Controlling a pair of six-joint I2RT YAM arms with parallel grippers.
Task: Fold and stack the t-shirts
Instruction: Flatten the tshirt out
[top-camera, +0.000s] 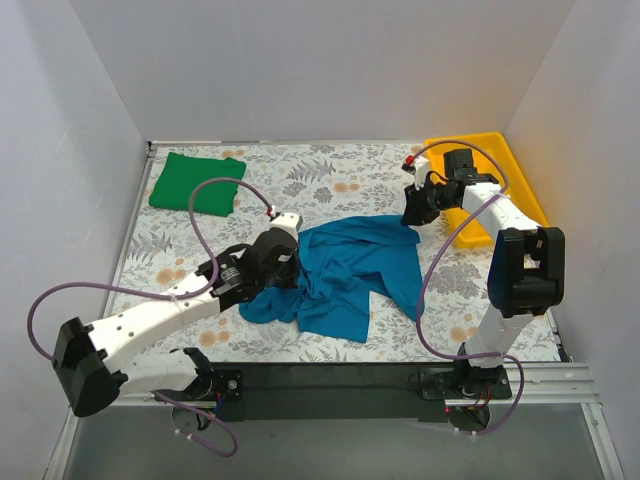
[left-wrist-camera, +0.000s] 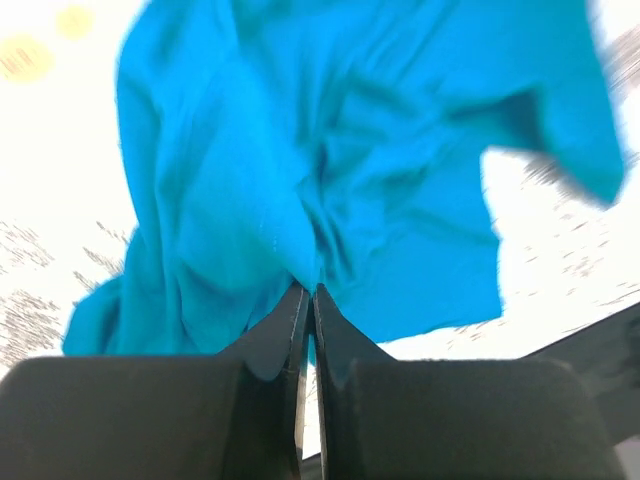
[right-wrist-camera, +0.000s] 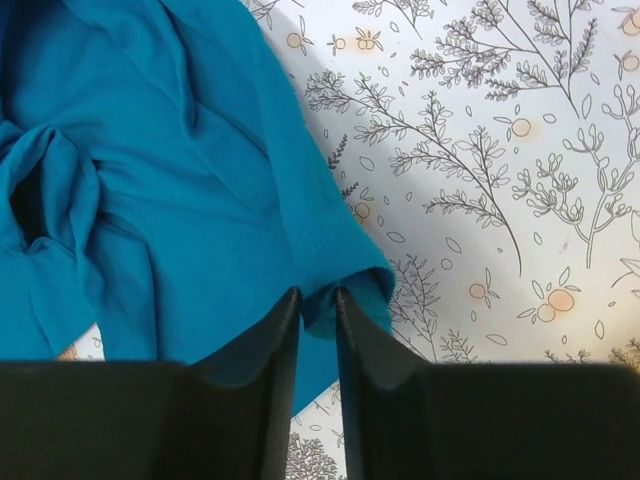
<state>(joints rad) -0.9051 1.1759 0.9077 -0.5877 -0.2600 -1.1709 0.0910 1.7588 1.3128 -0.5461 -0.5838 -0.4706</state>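
Crumpled mid-frame, the teal-blue t-shirt (top-camera: 345, 275) is pinched by the left gripper (left-wrist-camera: 308, 300); the right gripper's hold on its hem cannot be told. The green t-shirt (top-camera: 195, 182) is folded, upper left.

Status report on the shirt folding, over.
Left tool shut on teal shirt, crumpled mid-table. Right tool at its hem, hold cannot be told. Green shirt folded, far left corner. Nothing seen in the way.
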